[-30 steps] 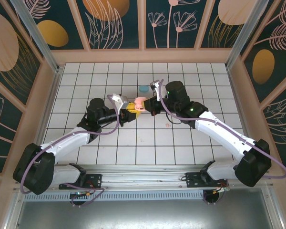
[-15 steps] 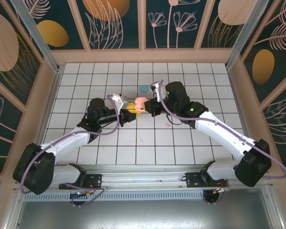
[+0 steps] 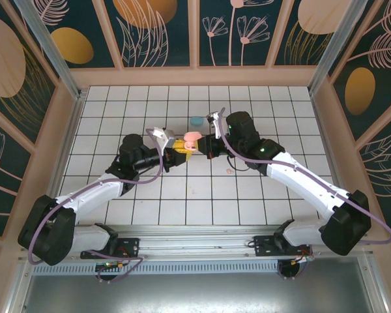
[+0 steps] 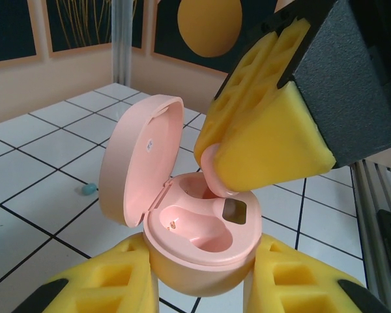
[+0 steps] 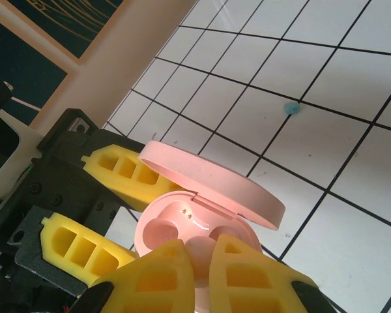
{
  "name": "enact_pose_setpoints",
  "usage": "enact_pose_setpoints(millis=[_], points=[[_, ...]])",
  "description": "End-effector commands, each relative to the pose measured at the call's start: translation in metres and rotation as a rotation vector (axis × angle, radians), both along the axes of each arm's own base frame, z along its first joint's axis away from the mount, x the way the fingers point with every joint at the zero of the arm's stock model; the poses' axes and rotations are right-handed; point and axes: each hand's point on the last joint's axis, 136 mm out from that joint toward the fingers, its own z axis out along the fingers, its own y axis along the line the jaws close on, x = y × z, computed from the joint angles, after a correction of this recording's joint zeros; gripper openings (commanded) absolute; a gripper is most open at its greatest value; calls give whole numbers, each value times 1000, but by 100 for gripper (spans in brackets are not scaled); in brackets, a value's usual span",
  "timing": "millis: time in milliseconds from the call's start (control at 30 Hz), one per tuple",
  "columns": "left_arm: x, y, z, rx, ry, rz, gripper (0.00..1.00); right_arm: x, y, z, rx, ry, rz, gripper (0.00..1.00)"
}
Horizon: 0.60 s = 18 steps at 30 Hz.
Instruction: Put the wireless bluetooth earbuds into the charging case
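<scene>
- The overhead view is bright and evenly lit from above; the white tiled floor [image 3: 195, 195] carries only faint, soft-edged shadows beside the arms.
- Straight frame edges bow slightly toward that view's corners.
- In the left wrist view the pink case [image 4: 202, 241] is sharp, while the far wall [image 4: 72, 72] is blurred and the yellow foam pads [image 4: 104, 280] at the bottom edge look soft.
- In the right wrist view the tiles wash out toward white at the right.
</scene>
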Motion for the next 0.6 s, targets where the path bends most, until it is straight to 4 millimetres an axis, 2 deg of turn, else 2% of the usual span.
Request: enact_pose_setpoints(millis=[0,167,400,567], points=[[6,-2,32,-69,-90,7,13,1,2,-8,-19,43,-12,0],[4,-2,33,-72,-90,5,13,9,-6,-15,-92,49,-71,5],[3,-1,34,-72,-93,3,13,9,-4,-15,-101,49,-64,9],[4,-2,35,-73,-95,3,13,10,-6,-13,-112,42,-73,16]])
